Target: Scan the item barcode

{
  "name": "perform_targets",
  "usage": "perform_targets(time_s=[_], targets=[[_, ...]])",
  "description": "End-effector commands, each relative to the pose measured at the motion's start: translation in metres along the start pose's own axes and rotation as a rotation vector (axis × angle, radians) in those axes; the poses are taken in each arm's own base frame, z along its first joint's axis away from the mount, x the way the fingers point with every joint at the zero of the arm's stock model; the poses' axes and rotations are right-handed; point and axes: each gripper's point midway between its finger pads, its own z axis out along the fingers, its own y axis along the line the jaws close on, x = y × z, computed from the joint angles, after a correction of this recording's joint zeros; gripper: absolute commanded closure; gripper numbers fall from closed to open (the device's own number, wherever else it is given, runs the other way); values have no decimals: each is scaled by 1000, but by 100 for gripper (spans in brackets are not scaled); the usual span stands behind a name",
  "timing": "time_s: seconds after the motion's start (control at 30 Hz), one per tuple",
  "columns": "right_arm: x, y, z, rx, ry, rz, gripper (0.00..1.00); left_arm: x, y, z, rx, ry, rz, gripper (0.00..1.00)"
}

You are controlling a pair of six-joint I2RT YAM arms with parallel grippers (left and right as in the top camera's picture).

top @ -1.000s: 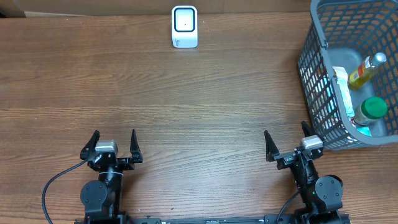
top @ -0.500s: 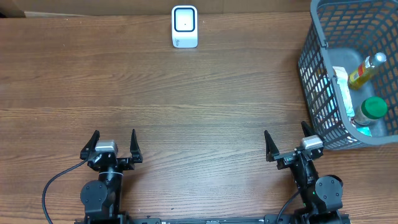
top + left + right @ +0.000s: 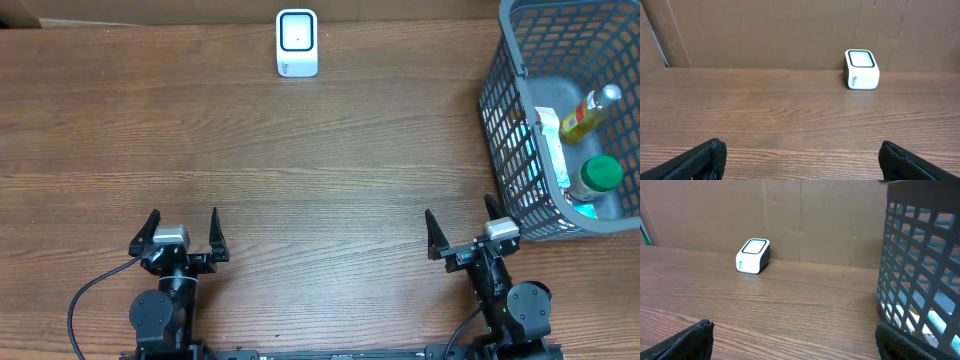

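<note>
Gaping wide and empty, the left gripper (image 3: 183, 215) and right gripper (image 3: 459, 210) sit near the table's (image 3: 320, 150) front edge. Only the overhead view shows inside the basket (image 3: 505, 130), where a green-capped bottle (image 3: 602, 172) lies. The wrist views show the scanner's (image 3: 861, 69) side, by the back wall.

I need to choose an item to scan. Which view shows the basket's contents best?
Overhead: it looks down into the basket, showing a yellow bottle, a green-capped bottle and a white packet. The right wrist view shows only the mesh wall, with contents obscured. The left wrist view misses the basket.
</note>
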Motion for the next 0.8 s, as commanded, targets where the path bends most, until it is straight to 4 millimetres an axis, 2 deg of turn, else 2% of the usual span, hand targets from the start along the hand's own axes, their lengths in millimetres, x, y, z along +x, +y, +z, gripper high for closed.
perform_targets(time_s=[0.0,0.77], targets=[[2,0,0,-1,-3,-1,0,0,3,0,-17,-4,1,0],[2,-2,0,14,-3,-1,0,0,3,0,-17,-4,1,1]])
